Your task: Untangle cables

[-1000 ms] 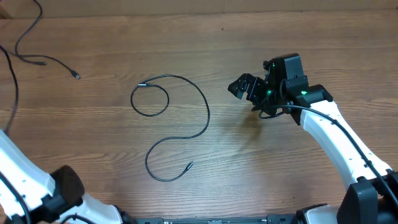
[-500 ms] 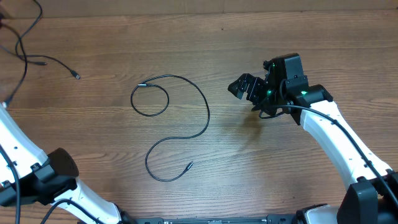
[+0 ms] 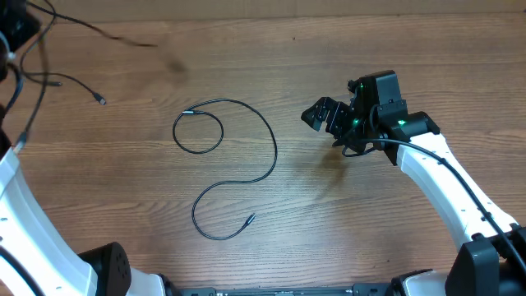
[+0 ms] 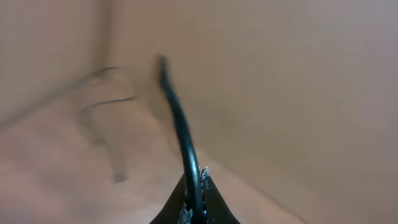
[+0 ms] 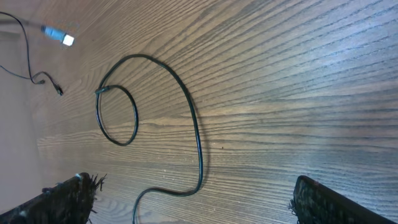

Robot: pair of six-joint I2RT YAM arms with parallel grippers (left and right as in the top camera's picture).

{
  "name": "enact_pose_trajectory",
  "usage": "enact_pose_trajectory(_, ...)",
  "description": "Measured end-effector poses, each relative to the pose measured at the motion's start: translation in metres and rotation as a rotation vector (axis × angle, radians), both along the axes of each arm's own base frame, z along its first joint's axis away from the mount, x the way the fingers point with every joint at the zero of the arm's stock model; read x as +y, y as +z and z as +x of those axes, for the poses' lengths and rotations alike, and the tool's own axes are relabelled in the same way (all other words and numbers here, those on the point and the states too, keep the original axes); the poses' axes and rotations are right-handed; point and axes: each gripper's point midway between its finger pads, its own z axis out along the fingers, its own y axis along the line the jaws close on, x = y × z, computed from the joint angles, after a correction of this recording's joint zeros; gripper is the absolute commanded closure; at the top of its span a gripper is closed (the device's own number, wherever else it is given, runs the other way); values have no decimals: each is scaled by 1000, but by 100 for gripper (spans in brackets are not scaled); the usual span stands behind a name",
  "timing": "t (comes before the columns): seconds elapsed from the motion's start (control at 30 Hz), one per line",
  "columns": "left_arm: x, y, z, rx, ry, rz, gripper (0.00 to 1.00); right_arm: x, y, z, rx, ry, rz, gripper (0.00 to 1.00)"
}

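- Nearest on the worktop [image 3: 370,238], a single cable [image 3: 275,150] lies flat in an S, its near plug [image 3: 251,218] pointing right; nothing crosses it, so it looks already sorted.
- A little farther, the same cable curls into a small loop [image 3: 174,133] left of centre, where it seems only to lie over itself rather than be knotted.
- To the right of that, the right pincer [image 3: 320,115] hangs above the wood with its jaws spread wide, holding nothing and well apart from the cable.
- At the far left, loose strands [image 3: 49,80] trail across the wood, one ending in a small plug [image 3: 100,100].
- Farthest, at the far left corner, the left pincer [image 4: 194,205] is pressed together on a thin black strand [image 4: 180,130], which rises blurred from between its tips; a raised strand [image 3: 123,35] shows as a smear in the overhead view.
- The step in hand seems to be drawing that strand clear of the rest. Done well, the pull would be slow and away from the other strands, watching whether they drag along, and the strand would be set down well apart from the sorted cable. The free right pincer could pin the others if they follow.
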Motion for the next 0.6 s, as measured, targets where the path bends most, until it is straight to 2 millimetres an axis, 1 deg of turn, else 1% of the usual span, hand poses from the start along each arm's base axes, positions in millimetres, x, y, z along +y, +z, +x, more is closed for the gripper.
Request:
enact_pose_trajectory(0.07, 22, -12, -4, 55, 106, 23, 96, 0, 0, 0, 0, -1, 0, 0)
enact_pose_trajectory(0.1, 39, -21, -6, 94, 188, 42, 96, 0, 0, 0, 0, -1, 0, 0)
enact_pose_trajectory(0.2, 74, -36, -7, 158, 333, 77, 96, 0, 0, 0, 0, 0, 0, 0)
enact_pose_trajectory(0.33, 112, -57, -8, 218, 464, 77, 96, 0, 0, 0, -1, 0, 0, 0)
enact_pose_trajectory(0.5, 143, -77, 0, 265, 539, 81, 96, 0, 0, 0, 0, 0, 0, 0)
enact_pose_trajectory(0.53, 146, -79, 2, 268, 543, 83, 96, 0, 0, 0, -1, 0, 0, 0)
enact_pose_trajectory(0.6, 152, -91, 12, 290, 543, 81, 96, 0, 0, 0, -1, 0, 0, 0)
